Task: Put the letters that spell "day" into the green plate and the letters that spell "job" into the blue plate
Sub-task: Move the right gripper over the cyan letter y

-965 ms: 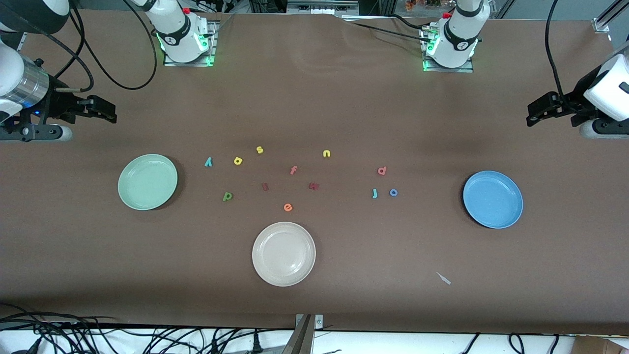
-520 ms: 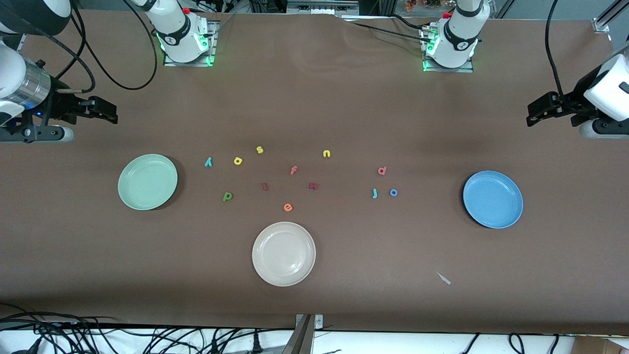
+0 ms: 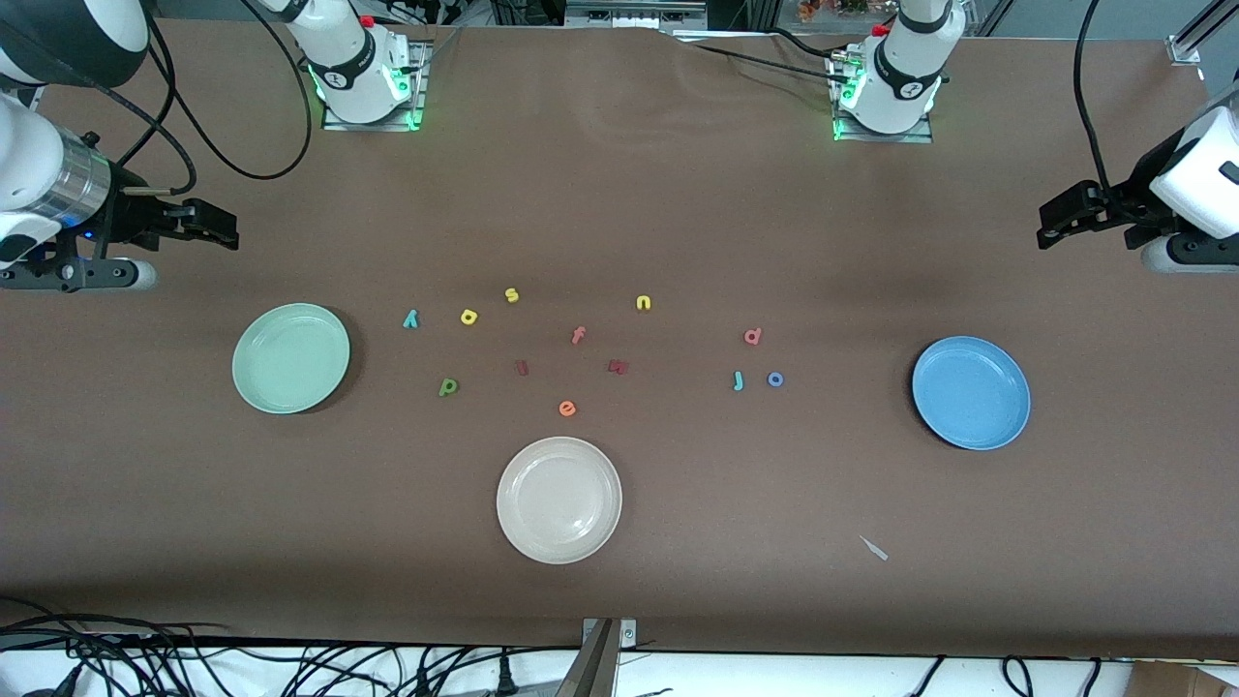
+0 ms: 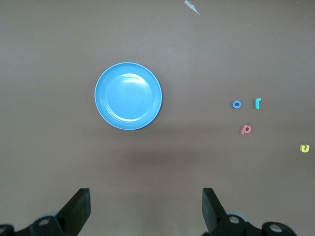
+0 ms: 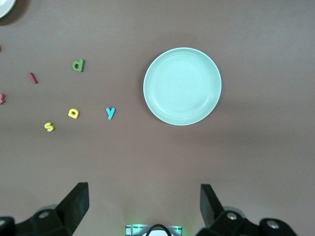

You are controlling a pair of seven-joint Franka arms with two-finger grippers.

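Note:
The green plate (image 3: 290, 358) (image 5: 182, 86) lies toward the right arm's end of the table. Beside it are the teal "y" (image 3: 410, 318) (image 5: 110, 113), yellow "a" (image 3: 469, 316) (image 5: 73, 113) and green "d" (image 3: 448, 386) (image 5: 78, 65). The blue plate (image 3: 971, 392) (image 4: 128, 96) lies toward the left arm's end, with the teal "j" (image 3: 738, 380) (image 4: 258, 103), blue "o" (image 3: 775, 379) (image 4: 236, 104) and pinkish "b" (image 3: 753, 336) (image 4: 246, 129) beside it. My right gripper (image 3: 225, 230) (image 5: 143, 204) hangs open over bare table by the green plate. My left gripper (image 3: 1050, 227) (image 4: 146, 206) hangs open over bare table by the blue plate.
A cream-white plate (image 3: 559, 500) sits nearest the front camera. Loose letters lie mid-table: yellow "s" (image 3: 511, 295), yellow "n" (image 3: 643, 303), pink "f" (image 3: 578, 335), a dark red stroke (image 3: 522, 367), dark red "m" (image 3: 619, 366), orange "e" (image 3: 567, 409). A small pale scrap (image 3: 875, 549) lies nearer the camera.
The right arm has shifted a little toward the table's middle, its gripper still open. The left arm and all letters and plates have stayed put.

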